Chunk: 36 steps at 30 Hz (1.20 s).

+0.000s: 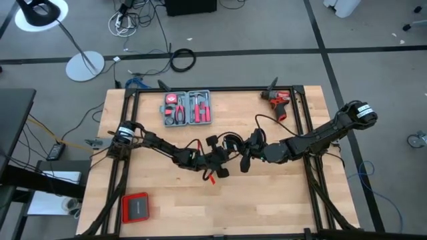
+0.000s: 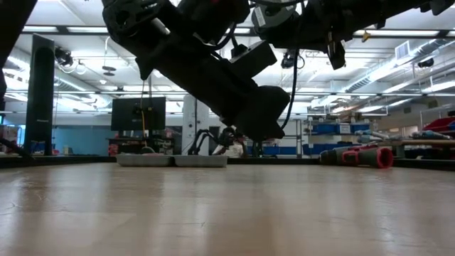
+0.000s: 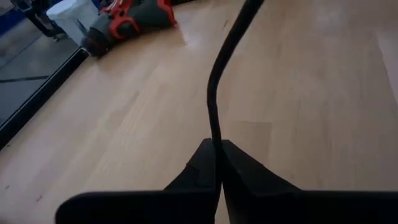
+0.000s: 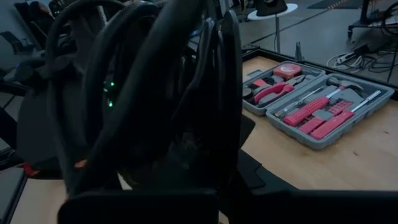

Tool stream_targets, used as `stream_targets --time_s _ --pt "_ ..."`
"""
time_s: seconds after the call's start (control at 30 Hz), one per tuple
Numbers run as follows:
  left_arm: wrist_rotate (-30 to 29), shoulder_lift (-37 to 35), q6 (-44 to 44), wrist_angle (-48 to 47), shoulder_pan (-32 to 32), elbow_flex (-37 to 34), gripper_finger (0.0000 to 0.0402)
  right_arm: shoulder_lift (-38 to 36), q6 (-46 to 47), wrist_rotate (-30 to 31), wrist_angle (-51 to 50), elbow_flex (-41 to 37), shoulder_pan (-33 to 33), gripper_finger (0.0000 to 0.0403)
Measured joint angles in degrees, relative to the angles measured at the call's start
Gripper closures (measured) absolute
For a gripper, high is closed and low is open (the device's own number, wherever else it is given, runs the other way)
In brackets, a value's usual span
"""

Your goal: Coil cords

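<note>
Together, both arms reach low, meeting just in front of the grey tool case [image 1: 187,108]
left gripper [image 3: 217,163] pinches the black cable [image 3: 219,81]; right gripper [image 1: 244,160] closed, holding coiled loops; plug block hidden

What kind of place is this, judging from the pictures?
Probably a robotics lab or workshop. A wooden table carries an open tool case and a red drill; cables lie on the grey floor, and the low view shows shelving under industrial ceiling lights.

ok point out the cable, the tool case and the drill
cable [image 3: 214,93]: left wrist view, on the thin black strand rising from the closed fingers
tool case [image 1: 187,108]: high view, on the middle of the open grey case
drill [image 1: 279,101]: high view, on its red and black body
</note>
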<state>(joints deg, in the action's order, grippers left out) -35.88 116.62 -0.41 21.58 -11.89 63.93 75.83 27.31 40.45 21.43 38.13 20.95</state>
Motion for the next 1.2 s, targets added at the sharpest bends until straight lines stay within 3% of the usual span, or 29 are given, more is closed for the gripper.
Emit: stream_targets --time_s 0.47,0.97,1.2 --pt "0.17 -0.09 0.16 -0.94 2.42 0.05 0.0386 0.00 -1.57 -1.45 -2.47 0.00 0.01 0.0403" --pt "-2.36 -3.54 -1.70 -22.01 0.36 0.12 0.0388 -1.49 -0.72 -1.69 -13.07 0.00 1.62 0.0403" --pt "-5.24 -6.20 -1.37 -26.00 -0.43 0.02 0.0388 -3.54 0.13 -3.56 -15.80 0.00 1.79 0.0403"
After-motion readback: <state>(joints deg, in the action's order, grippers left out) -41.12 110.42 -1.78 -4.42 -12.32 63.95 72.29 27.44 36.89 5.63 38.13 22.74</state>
